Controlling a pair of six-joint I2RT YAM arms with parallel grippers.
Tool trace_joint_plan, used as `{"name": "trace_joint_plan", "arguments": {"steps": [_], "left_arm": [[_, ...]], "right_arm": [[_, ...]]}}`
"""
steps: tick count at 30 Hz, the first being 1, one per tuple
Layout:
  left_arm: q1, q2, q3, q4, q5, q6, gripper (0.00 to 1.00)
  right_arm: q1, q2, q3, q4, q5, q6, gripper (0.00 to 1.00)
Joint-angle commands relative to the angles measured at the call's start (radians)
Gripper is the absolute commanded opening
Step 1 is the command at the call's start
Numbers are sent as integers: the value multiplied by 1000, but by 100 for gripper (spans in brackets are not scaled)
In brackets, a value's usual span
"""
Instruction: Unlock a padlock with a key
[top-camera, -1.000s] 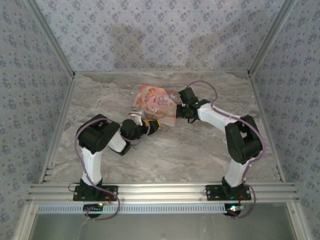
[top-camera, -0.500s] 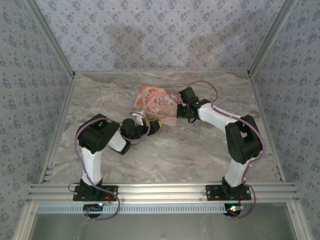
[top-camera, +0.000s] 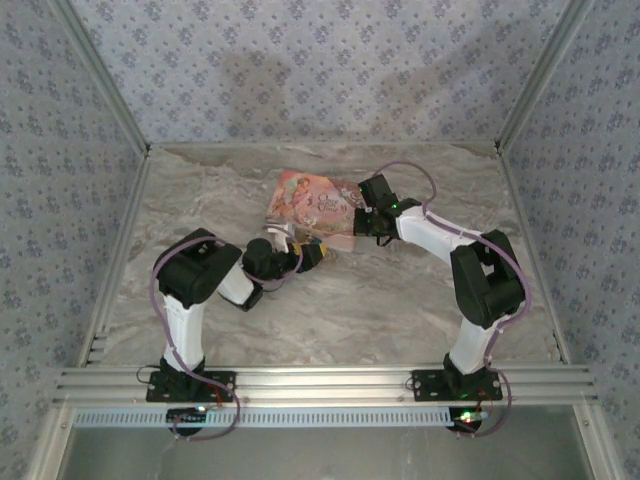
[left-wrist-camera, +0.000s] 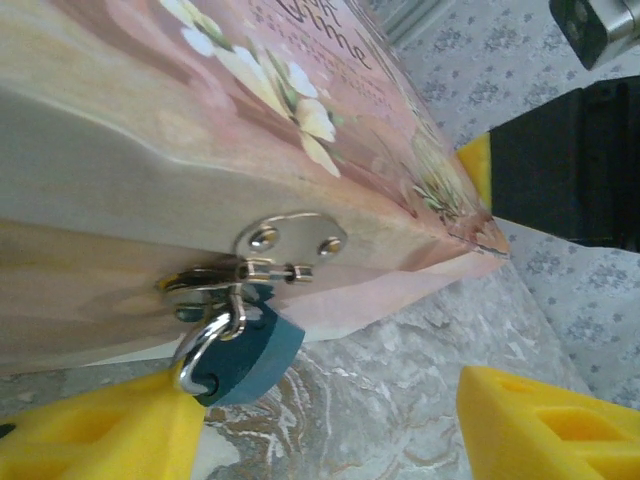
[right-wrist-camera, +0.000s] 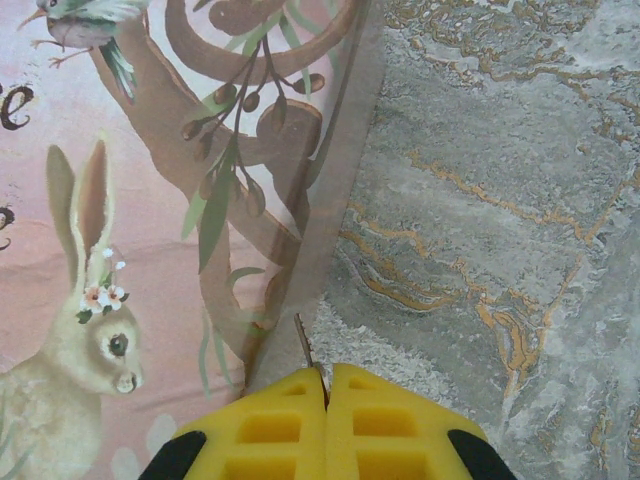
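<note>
Both arms bent at the elbow, wrists low and angled toward each other.
The left gripper (top-camera: 312, 252) has its yellow fingers (left-wrist-camera: 545, 425) spread wide apart; the right gripper (right-wrist-camera: 326, 378) has its tips pressed together, with a thin key (right-wrist-camera: 303, 345) poking out just ahead of them.

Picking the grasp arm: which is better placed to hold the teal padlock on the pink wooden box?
Left, likely: the open left gripper brackets the teal padlock; the right gripper is shut at the pink box's corner.

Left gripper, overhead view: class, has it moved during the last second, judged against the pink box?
Yes, slightly. The left gripper has crept rightward along the near edge of the pink box, closer to the box's near right corner.
</note>
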Motion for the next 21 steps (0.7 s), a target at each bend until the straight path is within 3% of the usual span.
{"name": "trace_joint_plan", "arguments": {"steps": [1,7,11,21], "left_arm": [[-8,-45,-13,48,-43,30,69],[-5,-47,-5,48,-67,28,66],[-10,-49,13,48,-23,17,64],[-27,15,51,48,-10,-12,69]], "right_arm": [[0,2,5,-1,3,0,0],[3,1,4,-1,5,5,0],[0,5,10,-2,7,2,0],[1,3,16,-6,9,4,0]]}}
